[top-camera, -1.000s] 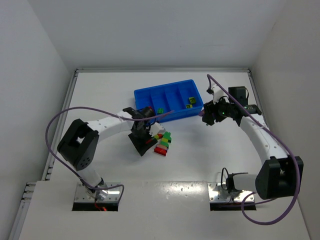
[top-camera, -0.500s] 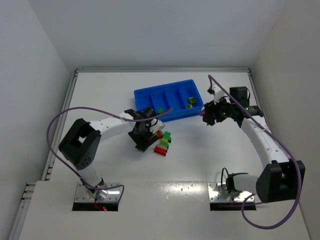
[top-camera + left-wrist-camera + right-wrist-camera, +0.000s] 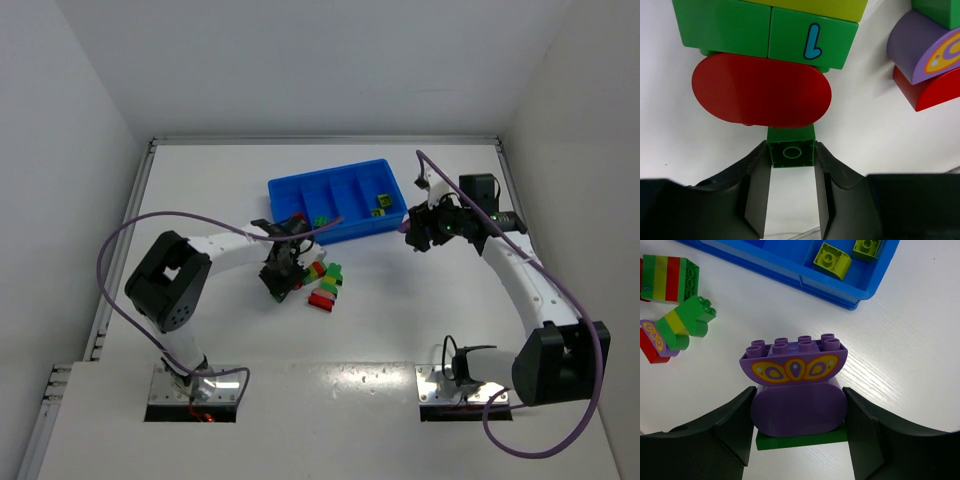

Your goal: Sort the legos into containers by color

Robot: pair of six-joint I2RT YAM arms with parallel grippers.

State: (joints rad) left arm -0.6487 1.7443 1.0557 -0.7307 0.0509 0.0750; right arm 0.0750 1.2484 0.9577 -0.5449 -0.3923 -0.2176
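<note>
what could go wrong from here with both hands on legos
1. The left hand pinches only the small green brick, which looks joined to the red oval brick. Lifting could drag the whole stack along, or the brick could slip out.
2. The right hand holds a purple stack with a green plate underneath. Dropped whole into the blue tray, the colours would mix.

You have two matching arms: the left arm and the right arm are white link shells joined by chunky black joint housings. A purple cable loops from each down to a silvery base plate at the tabletop's near edge. The fingers are matte black wedges.
</note>
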